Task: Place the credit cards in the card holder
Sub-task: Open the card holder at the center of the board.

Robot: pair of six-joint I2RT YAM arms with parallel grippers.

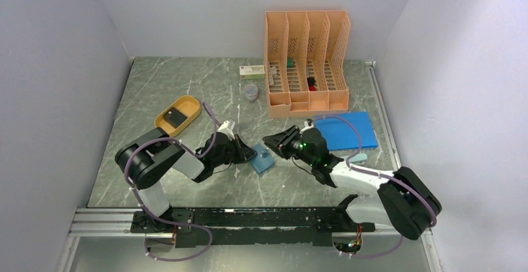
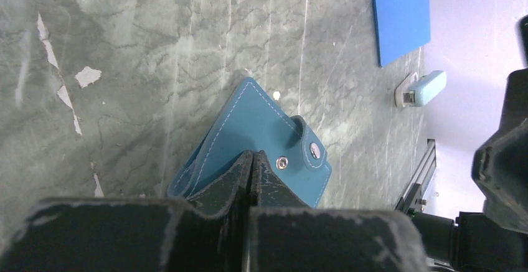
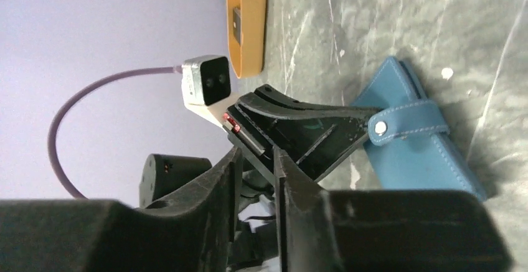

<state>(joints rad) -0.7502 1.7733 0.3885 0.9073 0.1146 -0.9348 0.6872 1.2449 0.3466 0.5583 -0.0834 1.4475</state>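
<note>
The left tool (image 2: 252,158) has its fingers together, tips on the near edge of the card holder (image 2: 255,122). The holder lies flat on the tabletop (image 1: 162,79) between the arms, and the right tool (image 3: 256,154), fingers slightly apart with nothing visible between them, faces it from the other side. The only credit card (image 1: 176,117) I can see sits in the orange tray (image 1: 163,124), away to the left past the left arm, so that arm is nearer it; the blue sheet (image 1: 345,129) lies well apart behind.

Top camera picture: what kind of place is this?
Probably a robot test booth, not a home: the left arm and right arm are bolted to a metal rail, plain white walls box in the table, and there's an orange file sorter.
</note>
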